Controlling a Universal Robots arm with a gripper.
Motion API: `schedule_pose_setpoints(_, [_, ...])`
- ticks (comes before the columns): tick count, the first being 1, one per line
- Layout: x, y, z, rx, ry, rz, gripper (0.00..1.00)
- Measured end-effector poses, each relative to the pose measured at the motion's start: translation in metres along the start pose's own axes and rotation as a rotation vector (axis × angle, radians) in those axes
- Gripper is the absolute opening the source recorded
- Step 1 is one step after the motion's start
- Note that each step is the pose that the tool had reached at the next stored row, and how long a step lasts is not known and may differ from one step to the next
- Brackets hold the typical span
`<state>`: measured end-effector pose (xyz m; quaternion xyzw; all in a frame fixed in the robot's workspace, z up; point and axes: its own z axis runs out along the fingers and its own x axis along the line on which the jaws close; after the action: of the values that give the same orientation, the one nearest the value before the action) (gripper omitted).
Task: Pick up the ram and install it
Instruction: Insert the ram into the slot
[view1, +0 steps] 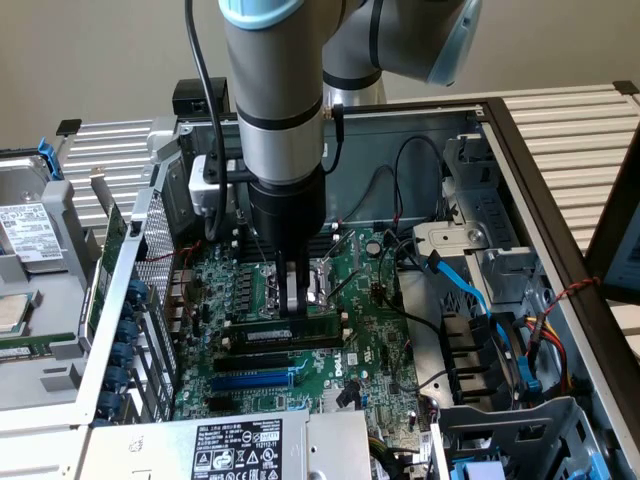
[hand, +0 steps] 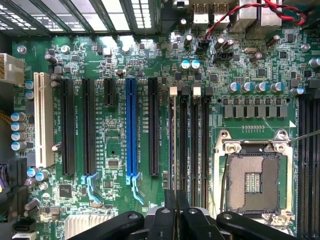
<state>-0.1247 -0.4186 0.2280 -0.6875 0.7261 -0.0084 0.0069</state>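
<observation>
One ram (view1: 320, 326) stands on edge at a black memory slot (view1: 275, 345), gripper (view1: 294, 300) pinching its top edge; white label text unreadable. Wrist view: fingers (hand: 169, 220) nearly together over the slots.

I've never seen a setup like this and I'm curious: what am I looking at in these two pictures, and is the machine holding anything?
The grey column is a robot arm reaching down into an open computer case. Its gripper, two thin fingers, is shut on the ram, a narrow green memory stick with a white label, at the black memory slots; whether it is seated I cannot tell. One picture comes from a camera off the arm, the other from a camera on its wrist, looking down at the green motherboard and its empty processor socket.
</observation>
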Motion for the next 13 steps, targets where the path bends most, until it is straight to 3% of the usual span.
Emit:
schedule_pose_setpoints(4, [0.0, 0.0001, 0.0011, -0.0014, 0.0002, 0.0, 0.14])
schedule_pose_setpoints(5, [-0.0001, 0.0001, 0.0011, -0.0061, 0.0004, 0.0, 0.21])
schedule_pose_setpoints(9, [0.0, 0.0001, 0.0011, -0.0282, 0.0016, 0.0, 0.21])
schedule_pose_setpoints(11, [0.0, 0.0002, 0.0004, -0.033, 0.0019, 0.0, 0.21])
schedule_pose_setpoints(13, [0.0, 0.0001, -0.0014, -0.0341, 0.0018, 0.0, 0.21])
